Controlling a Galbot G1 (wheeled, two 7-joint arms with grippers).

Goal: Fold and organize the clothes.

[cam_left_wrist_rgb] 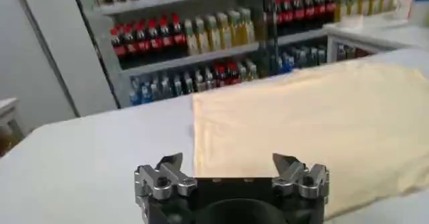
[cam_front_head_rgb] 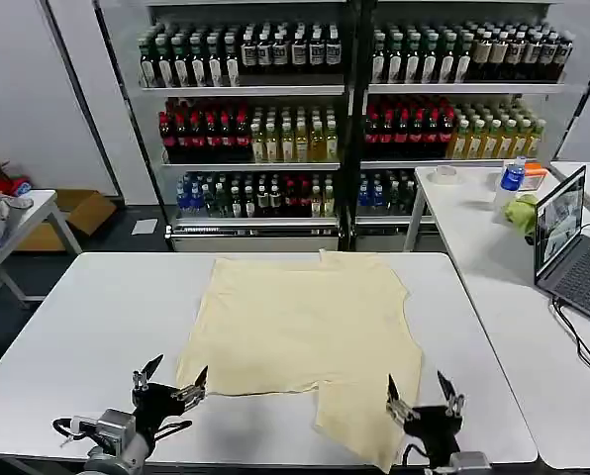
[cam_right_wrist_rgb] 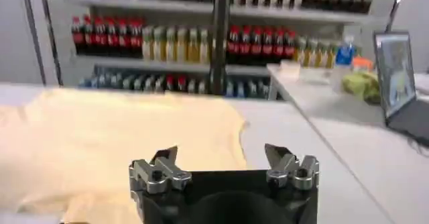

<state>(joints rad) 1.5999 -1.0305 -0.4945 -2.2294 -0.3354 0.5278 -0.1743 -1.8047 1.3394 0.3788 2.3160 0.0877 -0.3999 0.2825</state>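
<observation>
Cream T-shirt [cam_front_head_rgb: 305, 341] lies flat on my white table [cam_front_head_rgb: 87, 327]; left gripper [cam_front_head_rgb: 169, 380] and right gripper [cam_front_head_rgb: 422, 394] both hover agape at its near hem

Both grippers share one build: a black body with two silvery metal fingers ending in pointed, angled tips. On the left gripper [cam_front_head_rgb: 169, 381] small dark screws sit in the finger blocks, and a black cable loops beside a grey, rounded wrist housing. The right gripper [cam_front_head_rgb: 424, 396] has the same screwed metal blocks on a black mount, with a curved black housing beneath.
</observation>
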